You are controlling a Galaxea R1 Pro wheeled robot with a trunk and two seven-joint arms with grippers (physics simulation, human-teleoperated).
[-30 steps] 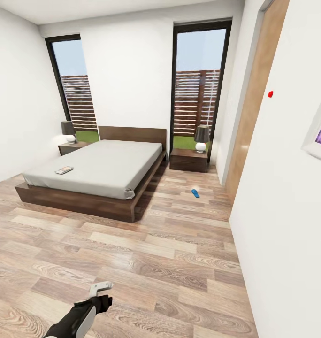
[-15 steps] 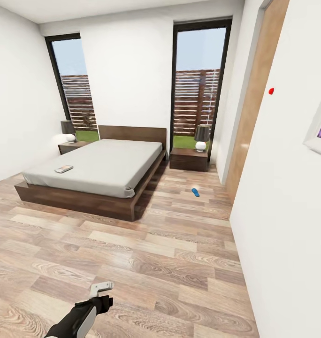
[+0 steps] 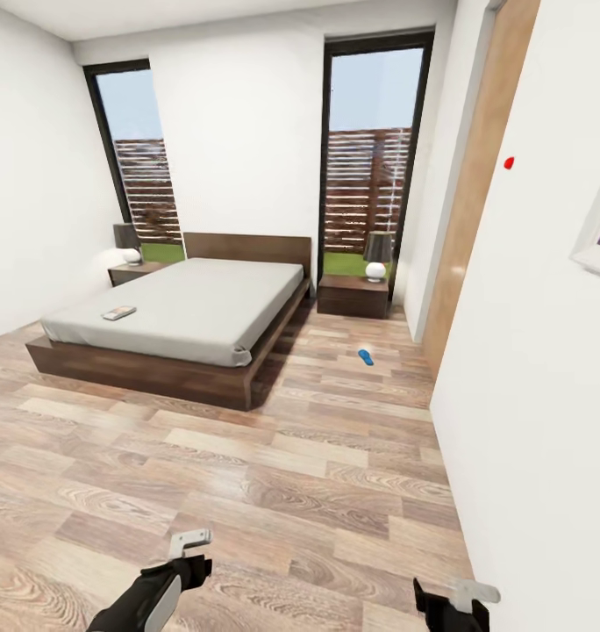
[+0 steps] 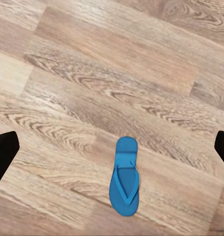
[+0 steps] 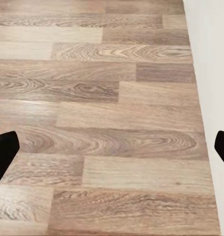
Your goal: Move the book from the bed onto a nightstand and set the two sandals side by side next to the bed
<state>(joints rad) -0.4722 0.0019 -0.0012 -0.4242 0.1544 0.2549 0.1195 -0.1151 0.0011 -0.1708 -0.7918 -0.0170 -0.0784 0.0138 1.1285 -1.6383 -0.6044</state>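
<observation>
The bed (image 3: 186,320) with its grey mattress stands at the far left, and the small book (image 3: 119,312) lies near its left edge. A dark nightstand (image 3: 353,297) sits to the bed's right and another nightstand (image 3: 133,274) to its left. One blue sandal (image 3: 365,356) lies on the floor right of the bed. In the left wrist view a second sandal (image 4: 125,177) lies flat on the planks under my left gripper (image 4: 112,152), whose fingers are spread wide with nothing held. My left gripper (image 3: 190,542) and right gripper (image 3: 462,599) hang low over the near floor. The right gripper (image 5: 112,150) is open over bare planks.
A white wall (image 3: 537,369) runs close along my right side, with a wooden door (image 3: 475,193) further ahead. A lamp (image 3: 377,257) stands on the right nightstand. Tall windows (image 3: 370,149) are behind the bed. Wood floor (image 3: 291,474) stretches between me and the bed.
The whole head view has shifted slightly, so the camera has moved. My right gripper has come into view at the bottom right. Bed, book and sandal lie as before.
</observation>
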